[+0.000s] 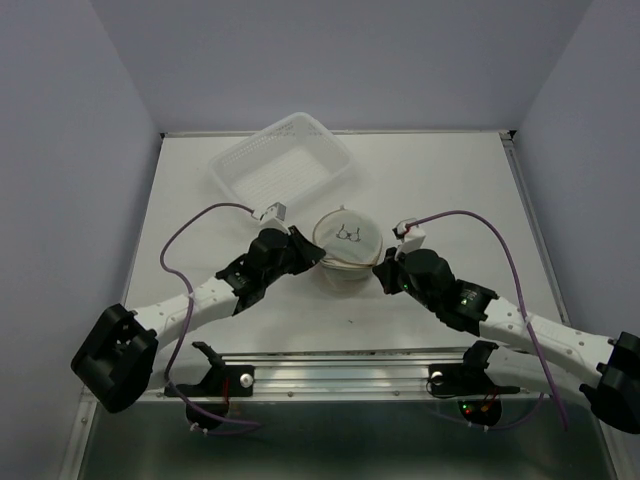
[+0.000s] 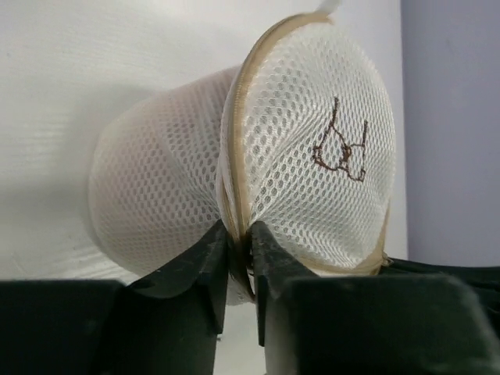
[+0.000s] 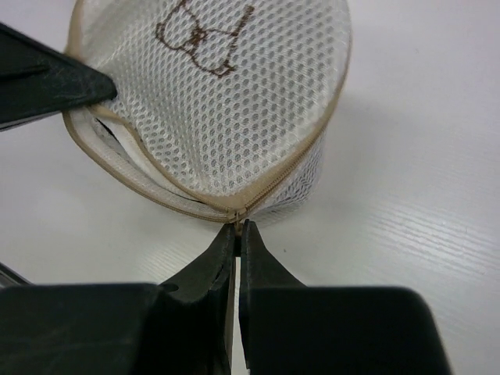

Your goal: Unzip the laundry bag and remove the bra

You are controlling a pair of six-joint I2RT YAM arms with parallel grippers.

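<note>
The round white mesh laundry bag [image 1: 343,245] with a tan rim and a dark bra outline on its flat face stands at the table's middle. My left gripper [image 2: 238,238] is slightly open at the tan rim [image 2: 234,156] at the bag's left side. My right gripper [image 3: 237,232] is shut on the zipper pull [image 3: 237,219] at the bag's near right rim. In the right wrist view the zipper is parted left of the pull, with a dark gap [image 3: 109,133] under the lid. The bra is hidden inside the bag.
A rectangular white plastic basket [image 1: 283,163] stands at the back, left of the middle. A metal rail [image 1: 340,365] runs along the near edge between the arm bases. Purple cables loop beside each arm.
</note>
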